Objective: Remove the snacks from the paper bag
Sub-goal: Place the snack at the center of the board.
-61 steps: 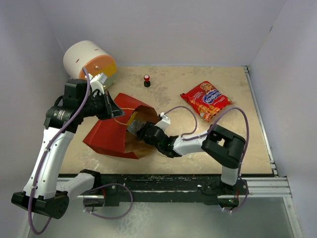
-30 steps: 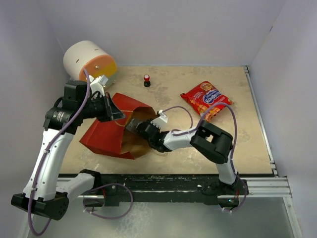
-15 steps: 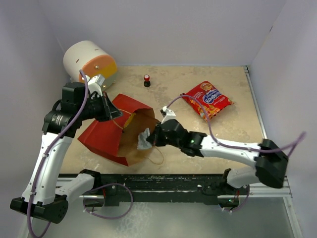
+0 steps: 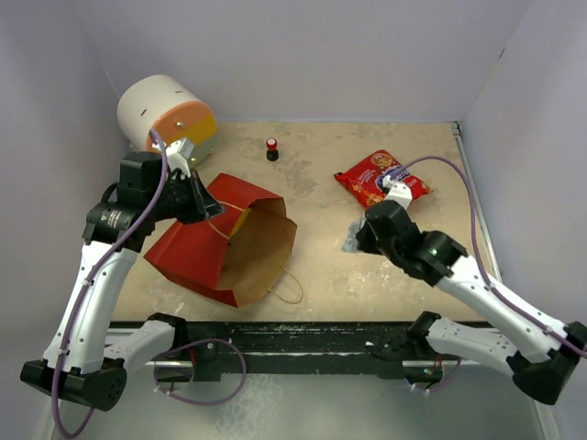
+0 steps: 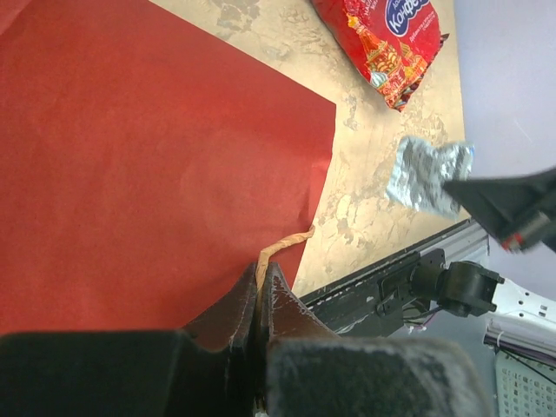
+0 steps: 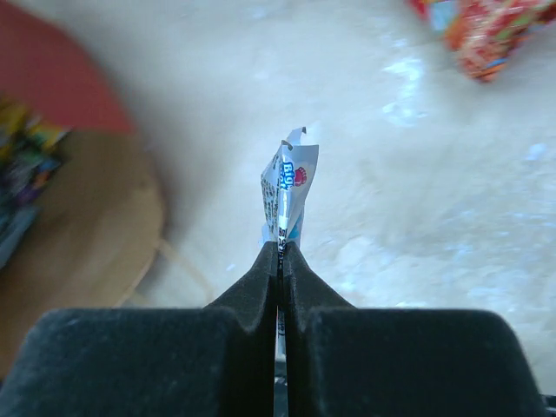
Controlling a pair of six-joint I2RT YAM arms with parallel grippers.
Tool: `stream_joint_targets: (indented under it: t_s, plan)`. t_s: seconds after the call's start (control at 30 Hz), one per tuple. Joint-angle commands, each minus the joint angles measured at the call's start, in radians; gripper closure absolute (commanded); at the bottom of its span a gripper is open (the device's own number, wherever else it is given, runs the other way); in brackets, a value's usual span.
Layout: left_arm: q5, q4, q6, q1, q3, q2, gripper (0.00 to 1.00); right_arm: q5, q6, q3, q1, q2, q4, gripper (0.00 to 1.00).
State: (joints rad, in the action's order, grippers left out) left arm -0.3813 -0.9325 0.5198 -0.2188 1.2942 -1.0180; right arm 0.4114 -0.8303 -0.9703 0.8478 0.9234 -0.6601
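Observation:
The red paper bag (image 4: 197,243) lies on its side, its brown mouth (image 4: 261,243) facing right. My left gripper (image 5: 261,274) is shut on its twine handle (image 5: 282,246) and holds the upper edge up. My right gripper (image 6: 280,248) is shut on a small silver snack packet (image 6: 288,187), carried above the table to the right of the bag; that packet (image 4: 353,240) hangs just below the big red chip bag (image 4: 381,179). More packets (image 6: 22,148) show blurred inside the bag's mouth.
A white cylinder with an orange-yellow face (image 4: 165,115) stands at the back left. A tiny red-and-black knob (image 4: 272,148) sits at the back middle. The bag's second twine handle (image 4: 286,291) loops on the table. White walls close in three sides.
My right gripper has come out of the bag's mouth with the silver packet and swung right, toward the chip bag. The left gripper still holds the handle.

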Motion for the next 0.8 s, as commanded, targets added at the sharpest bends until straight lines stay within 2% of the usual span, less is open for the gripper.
stream_joint_targets:
  t_s: [0.0, 0.13, 0.4, 0.63, 0.77]
  plan:
    - [0.012, 0.03, -0.018, -0.002, -0.001, 0.008, 1.0, 0.022, 0.097, -0.028, -0.154, 0.099, 0.039, 1.0]
    - [0.012, 0.029, -0.01, -0.002, -0.003, 0.014, 1.0, -0.06, 0.034, 0.0, -0.2, 0.18, 0.308, 1.0]
    - [0.01, 0.015, -0.003, -0.002, 0.024, 0.019, 1.0, -0.206, -0.231, 0.003, -0.306, 0.445, 0.617, 1.0]
    - [0.015, 0.032, 0.039, -0.002, 0.027, 0.02, 1.0, -0.133, -0.35, -0.028, -0.336, 0.622, 0.749, 1.0]
    - [0.016, 0.027, 0.033, -0.002, 0.051, 0.011, 1.0, -0.127, -0.362, -0.019, -0.354, 0.7, 0.841, 1.0]
